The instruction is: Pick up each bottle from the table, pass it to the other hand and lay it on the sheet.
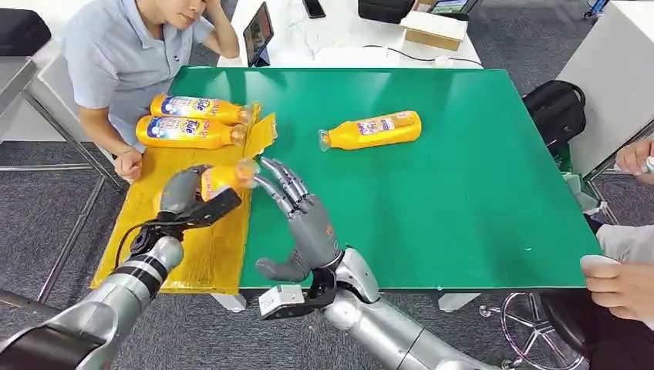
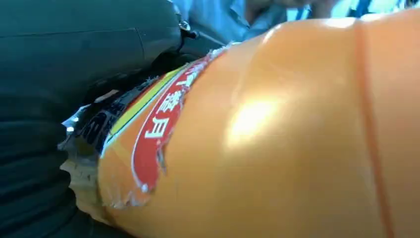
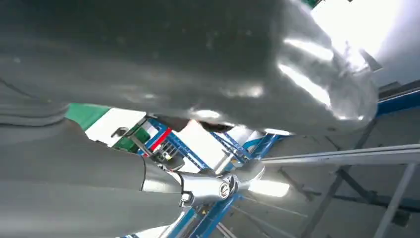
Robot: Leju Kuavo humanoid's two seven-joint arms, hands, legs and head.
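Orange plastic bottle (image 1: 224, 177) with a clear cap is gripped by the left hand (image 1: 185, 196) above the yellow sheet (image 1: 204, 254) at the table's left edge. The right hand (image 1: 305, 223) is held open beside it, fingers apart. Two matching bottles (image 1: 193, 119) lie on the sheet's far end; another (image 1: 372, 129) lies on the green table (image 1: 463, 193).

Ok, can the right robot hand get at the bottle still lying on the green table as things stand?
Probably yes. The right robot hand is open and holds nothing, and bare green table lies between it and the lone bottle. The left robot hand is busy off to the other side.
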